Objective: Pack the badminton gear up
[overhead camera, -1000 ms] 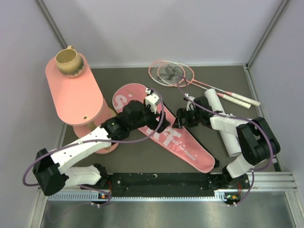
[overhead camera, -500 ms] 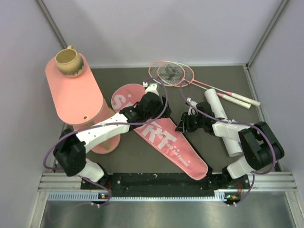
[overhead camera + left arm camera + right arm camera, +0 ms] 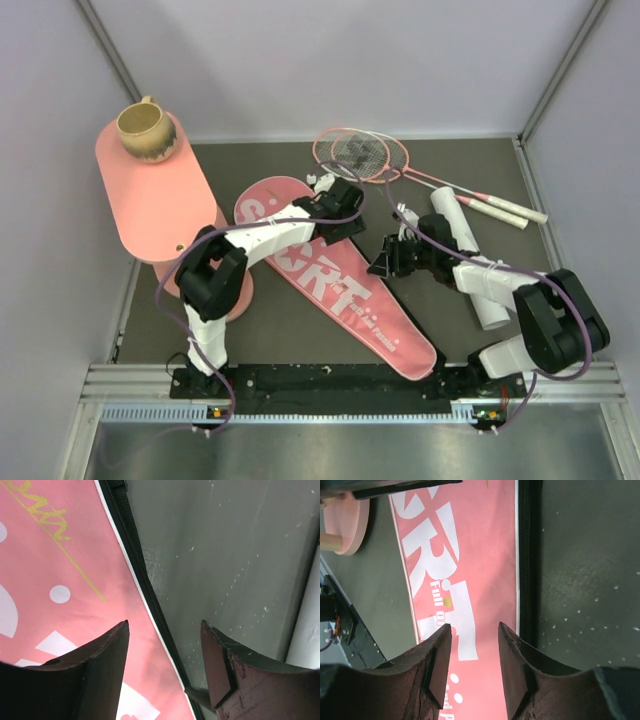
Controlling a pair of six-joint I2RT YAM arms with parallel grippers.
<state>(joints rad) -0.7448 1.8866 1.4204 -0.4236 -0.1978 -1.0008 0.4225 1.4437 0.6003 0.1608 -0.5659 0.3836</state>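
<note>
Reaching across from the left, the left gripper [image 3: 165, 625] is hovering over the far right edge of the one pink bag [image 3: 345, 295]. Its jaws are standing well apart, with the black zip edge showing between them and nothing caught. The right gripper [image 3: 475, 626] is hanging over the bag's right side too, a little nearer. Its jaws are parted more narrowly above the white lettering and are clamping nothing.

The bag is lying slantwise on the dark desk [image 3: 300, 330], wide end far left, narrow end near right. Two rackets [image 3: 355, 152] are lying at the far side, heads overlapping, handles pointing right. One white tube [image 3: 447, 212] is lying right of the bag, partly under the right arm. One tan mug [image 3: 145, 130] is sitting on the pink table [image 3: 160, 205] at the far left.
</note>
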